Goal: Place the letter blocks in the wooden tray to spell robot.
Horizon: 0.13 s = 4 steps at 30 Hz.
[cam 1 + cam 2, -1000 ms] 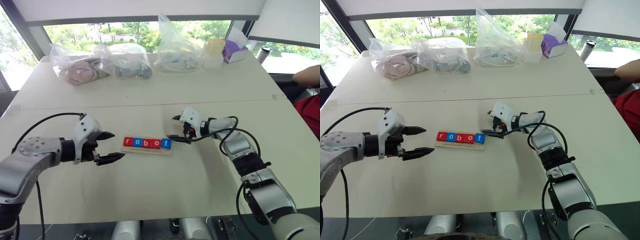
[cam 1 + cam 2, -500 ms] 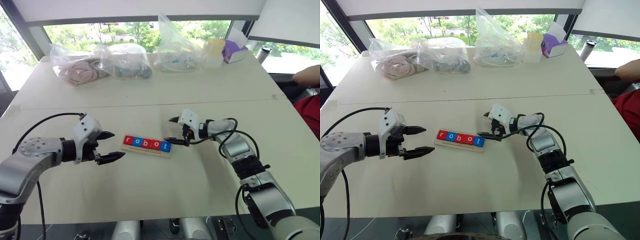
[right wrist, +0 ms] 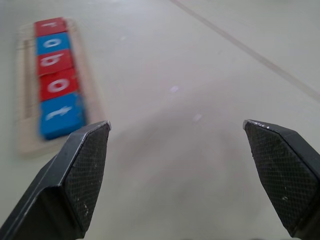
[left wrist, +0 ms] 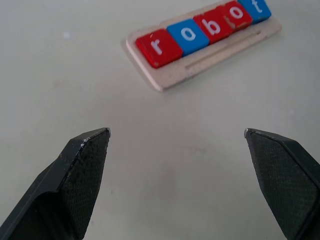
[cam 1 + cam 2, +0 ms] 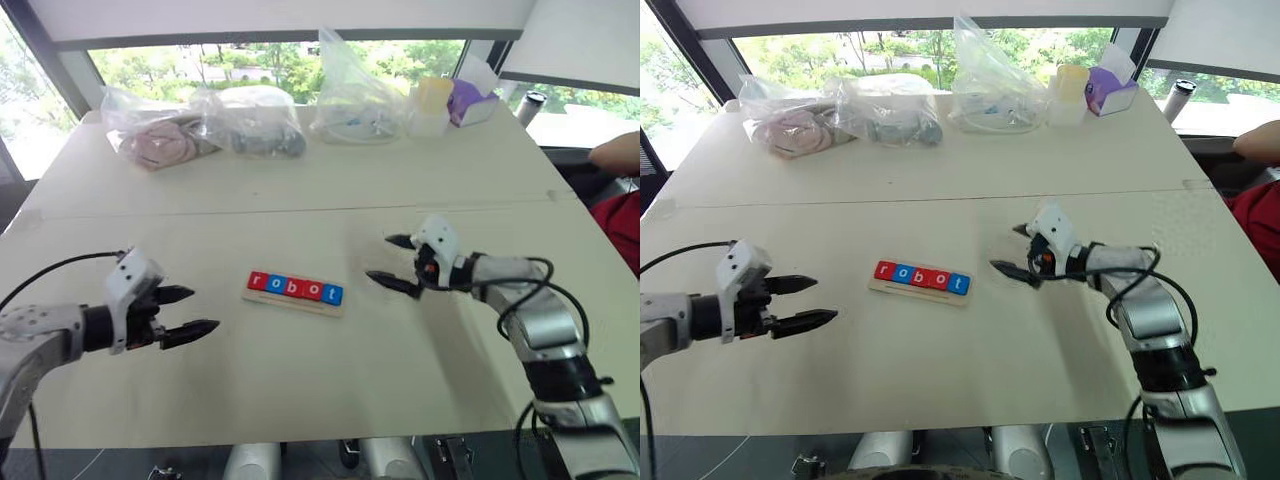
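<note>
The wooden tray [image 5: 293,293] lies mid-table between the two grippers, its long axis running left to right and slanting slightly nearer the robot at its right end. The letter blocks [image 5: 295,288] fill it, spelling "robot" upright toward the robot. The left gripper [image 5: 183,312] and right gripper [image 5: 391,263] both hover with fingers wide apart, empty, well clear of either end.
</note>
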Available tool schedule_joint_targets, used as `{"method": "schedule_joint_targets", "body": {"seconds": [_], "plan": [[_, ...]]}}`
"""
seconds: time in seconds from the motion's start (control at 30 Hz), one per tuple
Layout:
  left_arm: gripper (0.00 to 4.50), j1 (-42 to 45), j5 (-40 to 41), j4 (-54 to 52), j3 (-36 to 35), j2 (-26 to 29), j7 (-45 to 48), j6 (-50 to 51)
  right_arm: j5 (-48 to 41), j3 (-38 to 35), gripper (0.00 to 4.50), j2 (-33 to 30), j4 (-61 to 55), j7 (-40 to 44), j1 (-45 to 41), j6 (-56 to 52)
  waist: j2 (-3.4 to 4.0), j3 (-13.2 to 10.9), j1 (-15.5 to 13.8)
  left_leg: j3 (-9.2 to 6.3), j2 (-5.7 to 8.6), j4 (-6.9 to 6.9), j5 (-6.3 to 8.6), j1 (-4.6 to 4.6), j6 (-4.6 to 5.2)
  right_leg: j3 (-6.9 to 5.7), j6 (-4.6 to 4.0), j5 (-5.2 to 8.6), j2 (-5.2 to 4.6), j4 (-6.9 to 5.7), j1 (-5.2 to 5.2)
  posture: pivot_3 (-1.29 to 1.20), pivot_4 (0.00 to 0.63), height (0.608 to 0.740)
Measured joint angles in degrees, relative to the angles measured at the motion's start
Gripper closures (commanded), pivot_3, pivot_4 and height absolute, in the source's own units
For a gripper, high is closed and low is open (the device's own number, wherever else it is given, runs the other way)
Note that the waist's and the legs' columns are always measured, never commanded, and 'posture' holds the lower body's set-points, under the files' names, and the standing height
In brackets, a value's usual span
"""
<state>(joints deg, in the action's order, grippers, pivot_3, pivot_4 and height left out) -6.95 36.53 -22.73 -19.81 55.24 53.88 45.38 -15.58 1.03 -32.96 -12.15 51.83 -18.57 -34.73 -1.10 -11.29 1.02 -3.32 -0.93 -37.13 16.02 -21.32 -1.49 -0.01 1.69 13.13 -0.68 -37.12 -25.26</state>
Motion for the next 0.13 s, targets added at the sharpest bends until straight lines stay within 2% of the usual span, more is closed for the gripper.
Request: {"method": "schedule_joint_targets", "body": {"seconds": [0.13], "plan": [[0.0, -5.14, 0.39, -0.85, -4.66, -1.08, 0.05, 0.2, -11.26, -4.63, 0.12, -4.0, -15.73, -0.14, 6.49, -14.5, -0.01, 0.01, -0.2, -0.03, -0.01, -0.07, 0.0, 0.09, 0.0, -0.01, -0.02, 0.05, 0.01, 0.01, 0.1, 0.0, 0.15, 0.74]]}}
